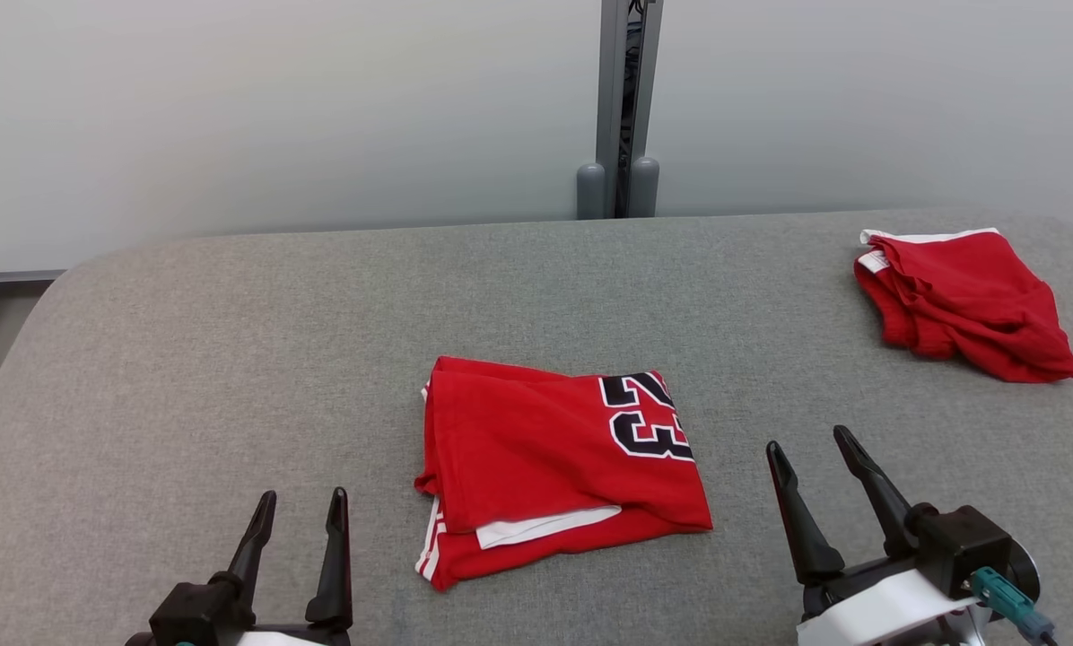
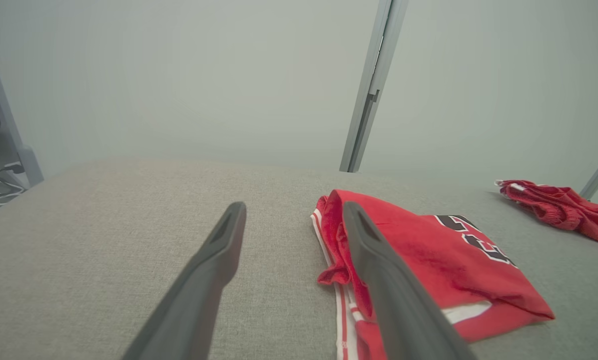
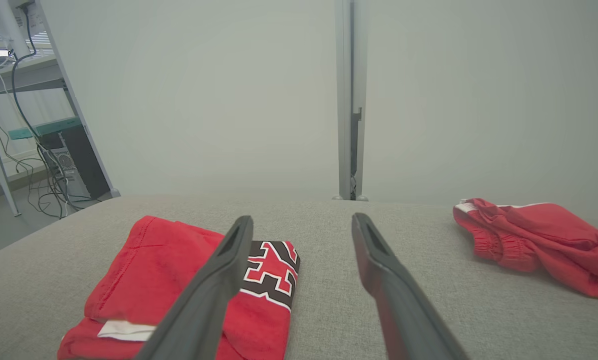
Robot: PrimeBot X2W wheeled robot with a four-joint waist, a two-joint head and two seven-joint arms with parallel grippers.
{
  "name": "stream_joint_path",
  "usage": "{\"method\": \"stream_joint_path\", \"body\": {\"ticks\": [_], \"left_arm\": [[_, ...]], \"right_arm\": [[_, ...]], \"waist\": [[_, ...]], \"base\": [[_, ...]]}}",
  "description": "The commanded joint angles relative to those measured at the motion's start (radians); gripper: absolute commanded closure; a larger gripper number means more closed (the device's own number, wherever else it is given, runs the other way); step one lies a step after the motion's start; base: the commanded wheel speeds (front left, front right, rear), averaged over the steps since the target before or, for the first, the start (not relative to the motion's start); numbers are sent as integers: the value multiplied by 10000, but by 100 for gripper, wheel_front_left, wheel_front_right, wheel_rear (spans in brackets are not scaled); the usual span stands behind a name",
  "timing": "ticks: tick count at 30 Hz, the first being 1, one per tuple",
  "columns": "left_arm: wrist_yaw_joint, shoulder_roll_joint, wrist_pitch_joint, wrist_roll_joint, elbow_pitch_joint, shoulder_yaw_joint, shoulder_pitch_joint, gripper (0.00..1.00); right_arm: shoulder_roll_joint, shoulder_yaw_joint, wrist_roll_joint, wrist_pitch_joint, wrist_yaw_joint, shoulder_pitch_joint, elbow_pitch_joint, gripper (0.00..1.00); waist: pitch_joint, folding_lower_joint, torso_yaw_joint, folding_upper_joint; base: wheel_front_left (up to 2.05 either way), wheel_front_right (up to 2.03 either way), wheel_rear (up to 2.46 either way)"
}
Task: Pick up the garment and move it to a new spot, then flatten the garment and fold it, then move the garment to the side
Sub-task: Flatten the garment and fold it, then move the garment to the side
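Folded red jersey with black-and-white numerals (image 1: 554, 467) flat at mid-surface of grey fabric-covered table (image 1: 231, 359), white trim showing along near edge. Left gripper (image 1: 304, 493) low at near left: jaws apart, nothing between them, clear of the jersey's left edge. Right gripper (image 1: 806, 439) at near right: jaws apart, empty, beside the jersey's right edge, not touching. Crumpled red garment with white trim (image 1: 967, 301) at far right, well apart from the jersey. Grey metal post (image 1: 622, 108) behind table, against pale wall.

Grey table (image 1: 231, 359), metal post (image 1: 624, 108) behind, red shorts (image 1: 967, 301) far R corner
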Motion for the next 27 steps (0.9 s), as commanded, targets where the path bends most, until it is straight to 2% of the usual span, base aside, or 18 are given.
{"method": "stream_joint_path", "body": {"ticks": [1, 27], "left_arm": [[58, 36, -38, 17, -50, 29, 69, 0], [21, 36, -38, 241, -126, 257, 47, 0]], "right_arm": [[-74, -75, 25, -54, -2, -1, -33, 0], [165, -550, 106, -54, -2, 215, 67, 0]], "waist": [[-3, 0, 20, -1], [-223, 0, 64, -1]], "base": [[0, 0, 0], [0, 0, 0]]}}
